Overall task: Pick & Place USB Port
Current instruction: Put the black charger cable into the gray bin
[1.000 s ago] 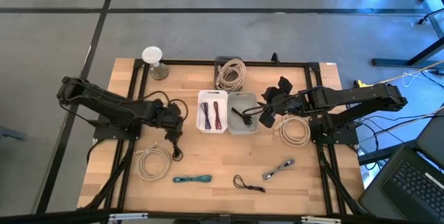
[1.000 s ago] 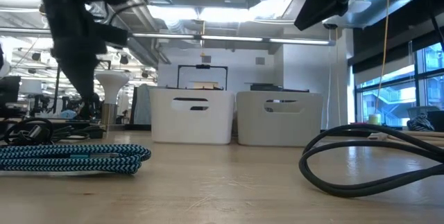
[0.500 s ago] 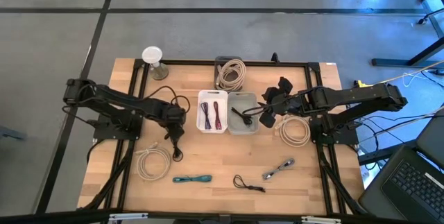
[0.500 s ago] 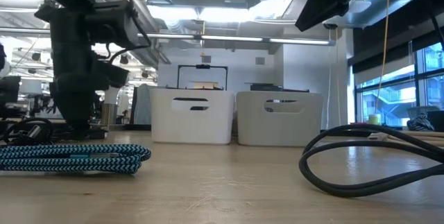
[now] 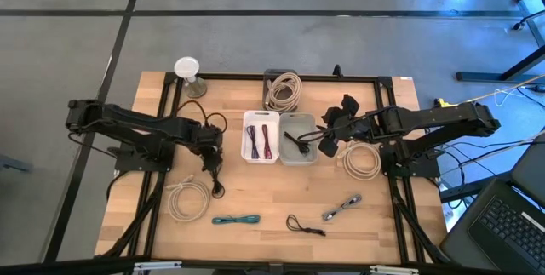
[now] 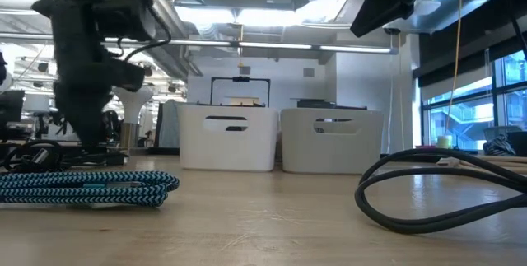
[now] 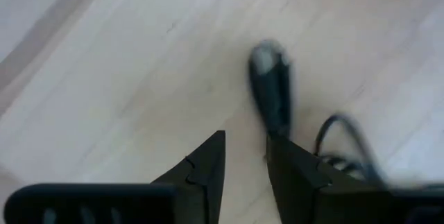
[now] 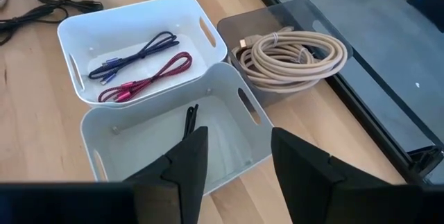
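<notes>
Meanwhile the left hand (image 7: 244,156), fingers apart, hung over a black cable (image 7: 272,98) at the bench's (image 5: 281,191) nine o'clock, while the right hand (image 8: 236,156), fingers apart, hovered over the grey bin (image 8: 156,158).

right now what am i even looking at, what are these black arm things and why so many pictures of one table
They are two robot arms at a wooden table, each ending in a two-finger gripper. One picture looks straight down, one looks level along the tabletop, and two come from cameras on the arms' wrists.

On the table stand a white bin with a dark and a red cable, and a grey bin with one black cable. Around them lie beige cable coils, a teal braided cable and other loose cables.

The left gripper is down over a black cable plug, its fingers apart, nothing visibly gripped. The right gripper hangs open and empty over the grey bin.
</notes>
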